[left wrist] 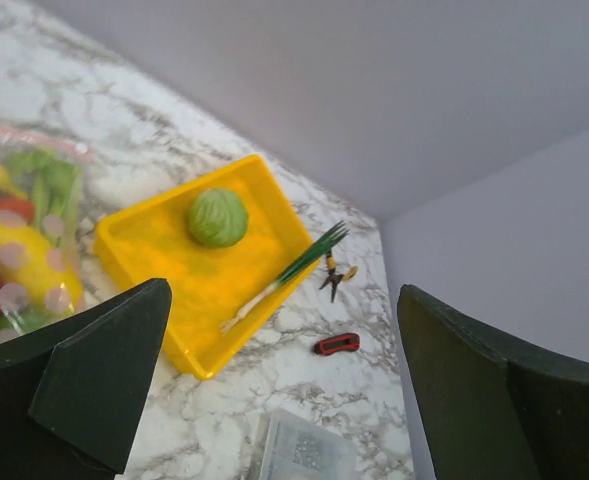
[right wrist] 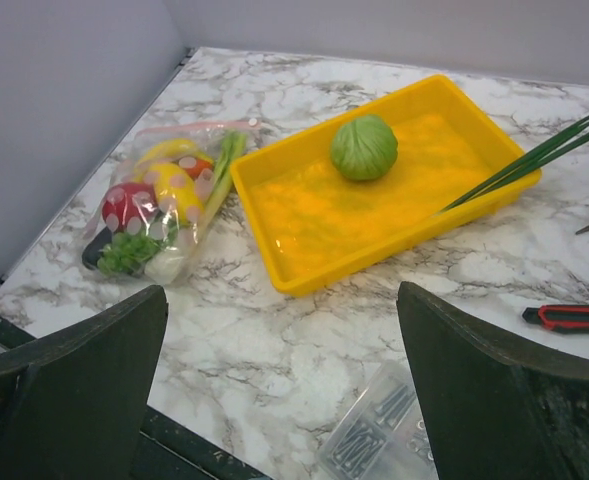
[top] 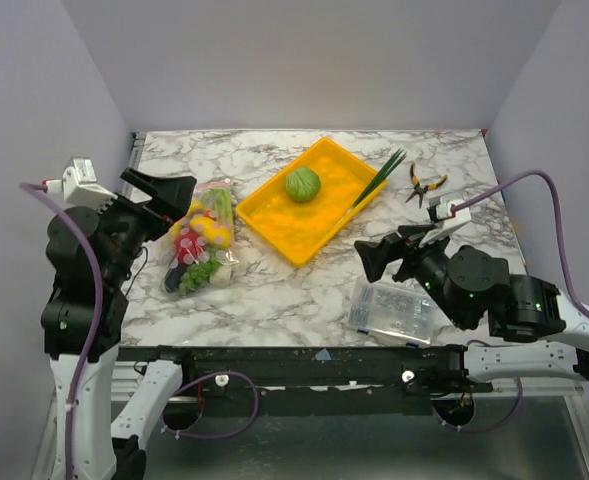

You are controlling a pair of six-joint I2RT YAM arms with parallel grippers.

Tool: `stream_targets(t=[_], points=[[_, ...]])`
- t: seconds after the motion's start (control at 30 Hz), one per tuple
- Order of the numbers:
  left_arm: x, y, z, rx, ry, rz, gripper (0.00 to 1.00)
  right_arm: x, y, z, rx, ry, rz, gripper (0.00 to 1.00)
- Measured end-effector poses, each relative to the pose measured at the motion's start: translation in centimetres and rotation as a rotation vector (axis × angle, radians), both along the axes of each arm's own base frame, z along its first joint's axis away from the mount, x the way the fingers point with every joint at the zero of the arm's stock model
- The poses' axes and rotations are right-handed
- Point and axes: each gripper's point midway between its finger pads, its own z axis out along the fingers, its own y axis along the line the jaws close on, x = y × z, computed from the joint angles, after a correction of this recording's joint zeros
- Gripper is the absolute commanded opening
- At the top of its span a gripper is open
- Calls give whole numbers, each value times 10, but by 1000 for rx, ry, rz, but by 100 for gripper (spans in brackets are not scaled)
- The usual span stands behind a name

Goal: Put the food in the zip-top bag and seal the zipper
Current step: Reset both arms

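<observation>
The zip-top bag (top: 202, 242) lies flat at the left of the table, holding yellow, red and green toy food (right wrist: 152, 205). Its pink zipper (right wrist: 206, 126) runs along the far end; whether it is pressed shut I cannot tell. More food sits outside the bag: a green cabbage (top: 302, 184) in the yellow tray (top: 292, 232), and a leek (top: 374, 184) across the tray's right rim. My left gripper (top: 174, 200) hovers open and empty just left of the bag's far end. My right gripper (top: 382, 256) is open and empty, right of the tray's near corner.
A rigid clear box of small parts (top: 392, 310) lies near the front edge under the right arm. Yellow-handled pliers (top: 424, 183) lie at the back right. A red utility knife (right wrist: 574, 317) lies on the marble to the right of the tray.
</observation>
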Motion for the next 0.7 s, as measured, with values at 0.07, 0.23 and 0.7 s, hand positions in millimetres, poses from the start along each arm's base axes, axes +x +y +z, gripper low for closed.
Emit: stream_targets(t=[0.07,0.23,0.7], points=[[-18,-8,25,33,-128,-69,98,2,-3,7,3,-15,-13,99],[-62,-14,74,127,-370,-143,99,8,-10,20,15,-60,-55,99],[-83,-16,89,301,-500,-189,98,16,-24,52,120,-142,-139,99]])
